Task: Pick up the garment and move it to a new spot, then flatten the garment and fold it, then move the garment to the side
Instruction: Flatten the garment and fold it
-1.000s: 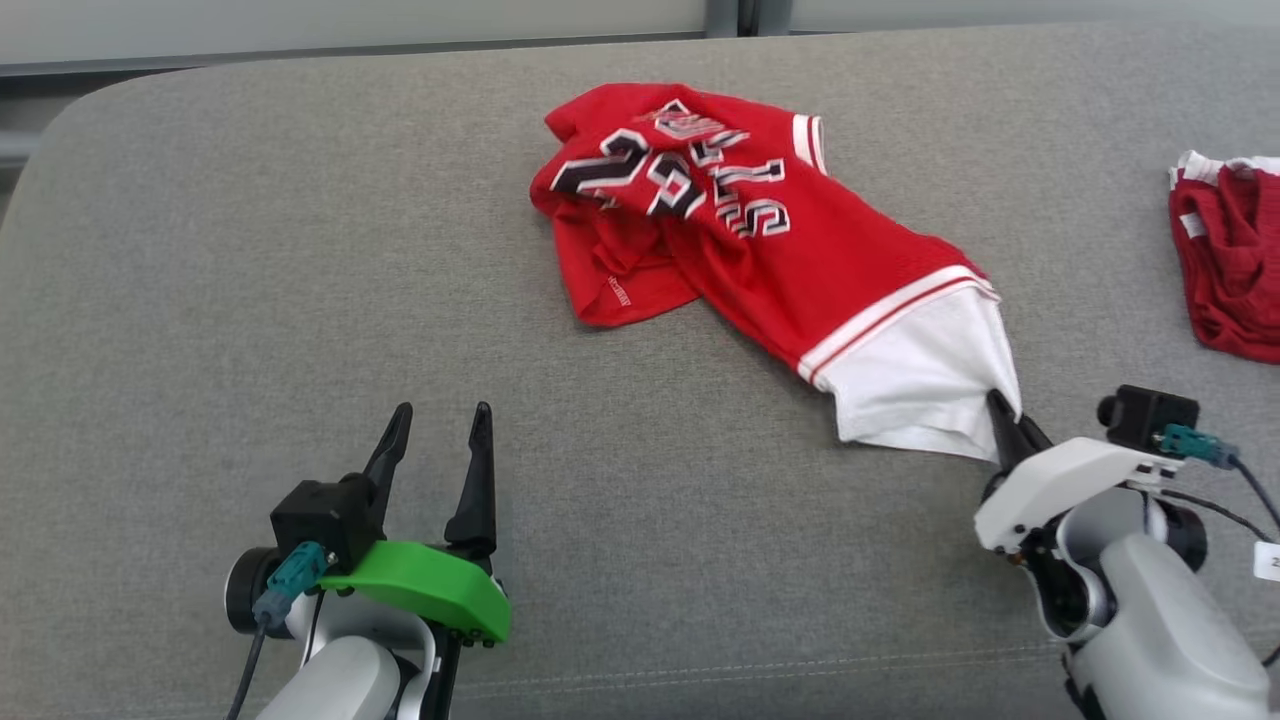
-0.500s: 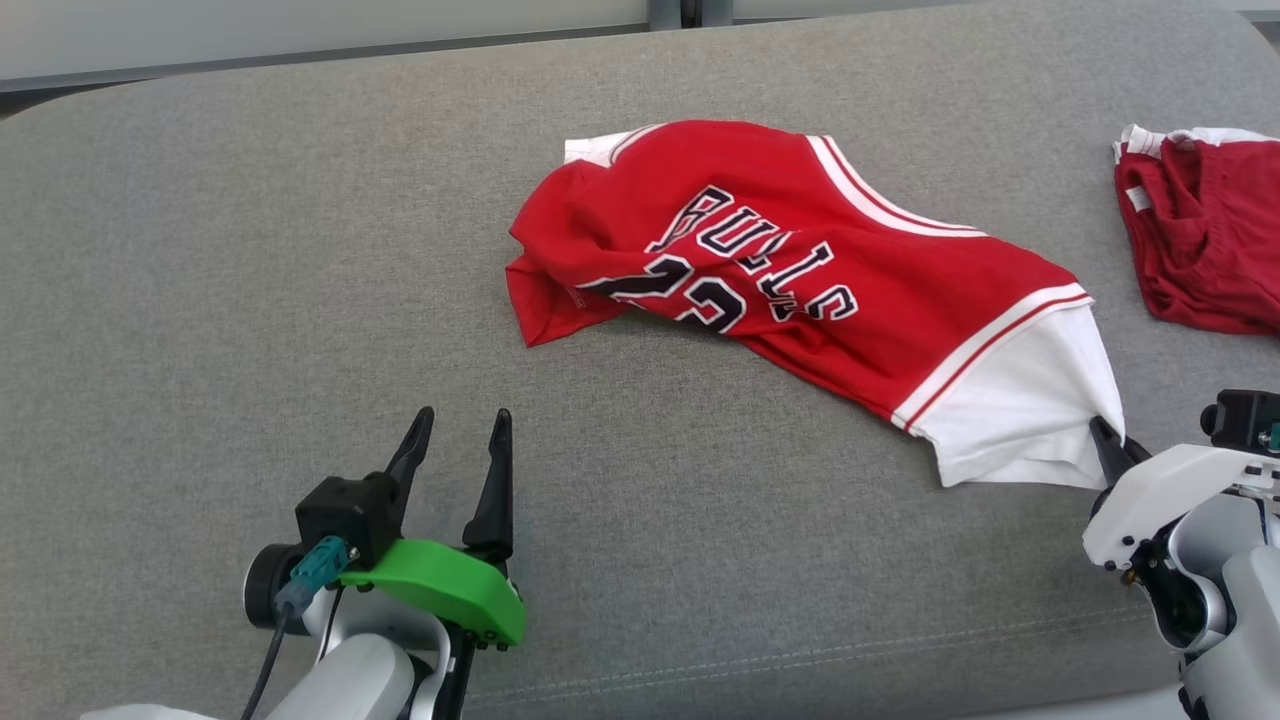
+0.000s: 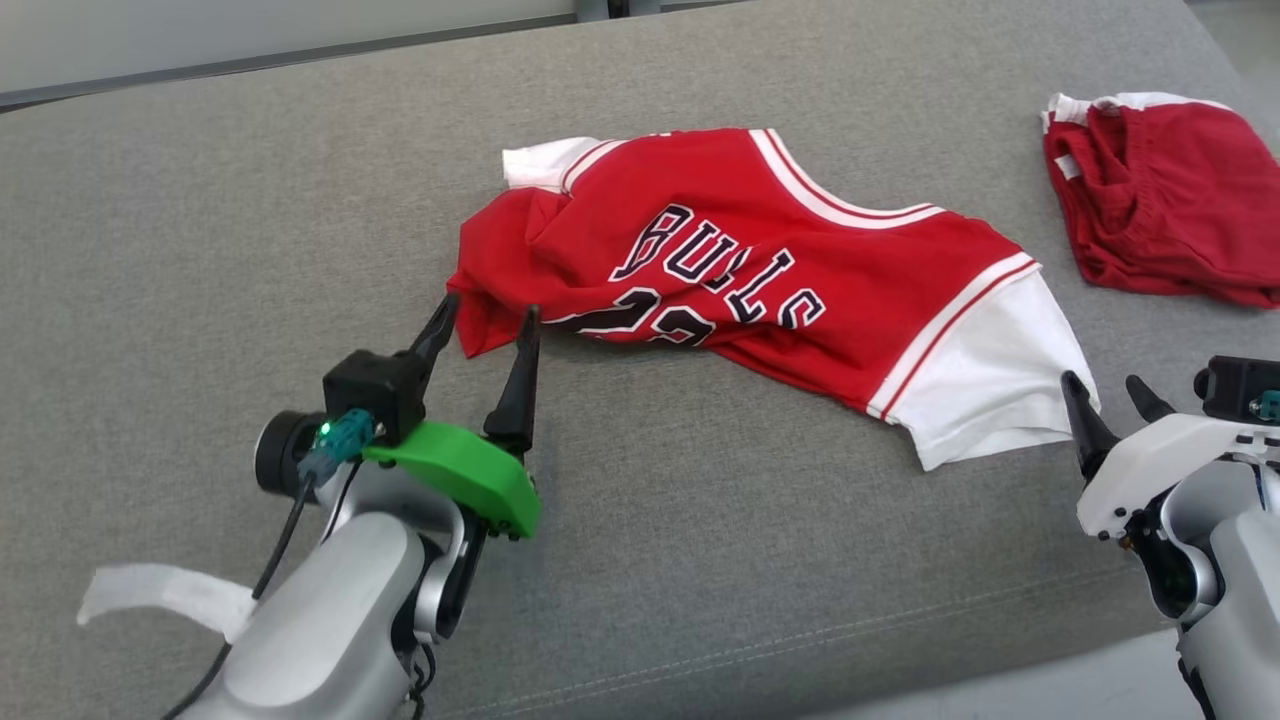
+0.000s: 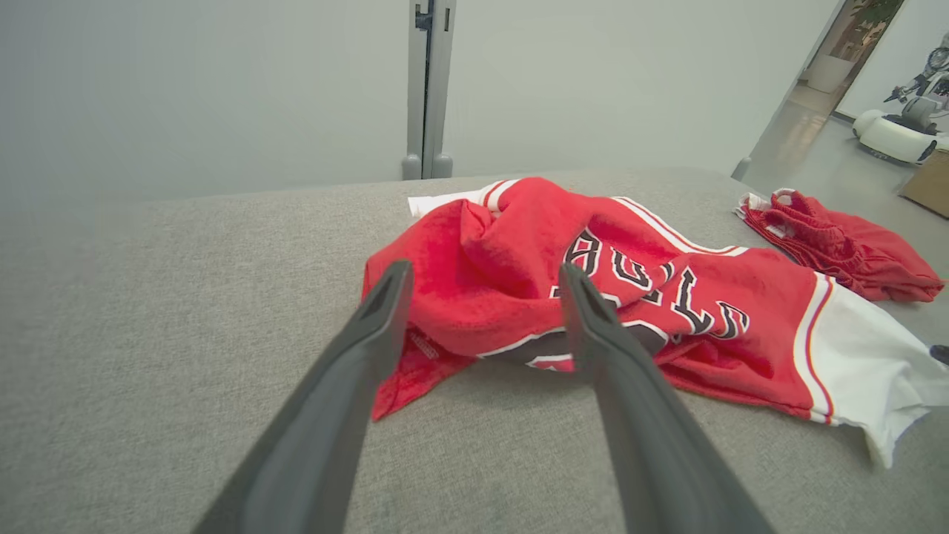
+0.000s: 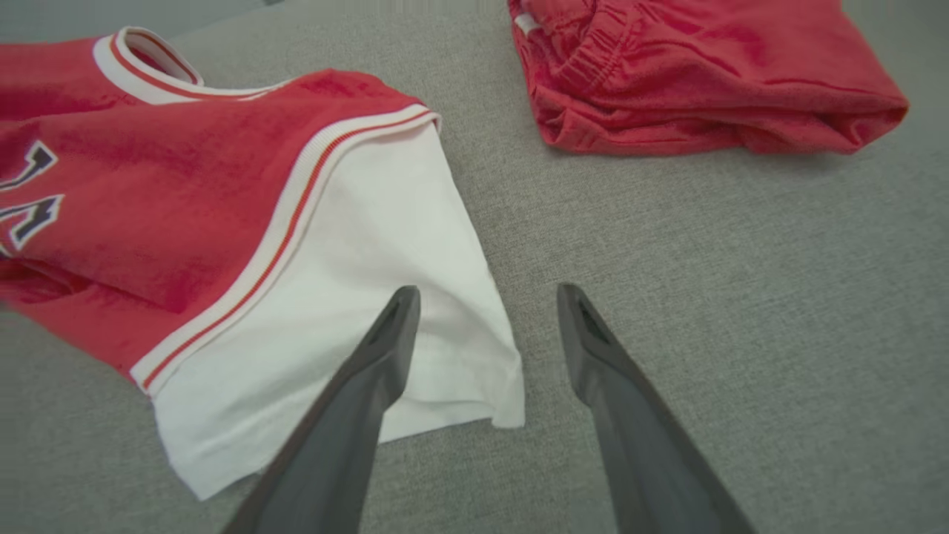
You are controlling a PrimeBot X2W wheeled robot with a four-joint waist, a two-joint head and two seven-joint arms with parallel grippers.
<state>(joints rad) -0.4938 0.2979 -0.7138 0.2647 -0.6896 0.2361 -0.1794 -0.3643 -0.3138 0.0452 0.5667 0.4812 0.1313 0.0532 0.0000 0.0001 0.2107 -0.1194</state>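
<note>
Flatten step imo. Bulls jersey (image 3: 760, 290) on surface (image 3: 200, 250), left end bunched. L claw (image 3: 492, 305) wide at bunch, maybe touching; R claw (image 3: 1101, 380) wide, empty, beside white sleeve (image 3: 990, 390). Next: pinch bunch, pull outward.

The left gripper (image 3: 487, 313) sits lower left in the head view, jaws spread, fingers pointing up; the right gripper (image 3: 1102, 385) at the right edge, jaws parted

You can't read the jersey's (image 3: 850, 300) number (image 3: 655, 318) in full: a fold tucks its lower half under. The red shorts (image 3: 1160, 200) and the right forearm (image 3: 1225, 570) run off the head view's right edge.
</note>
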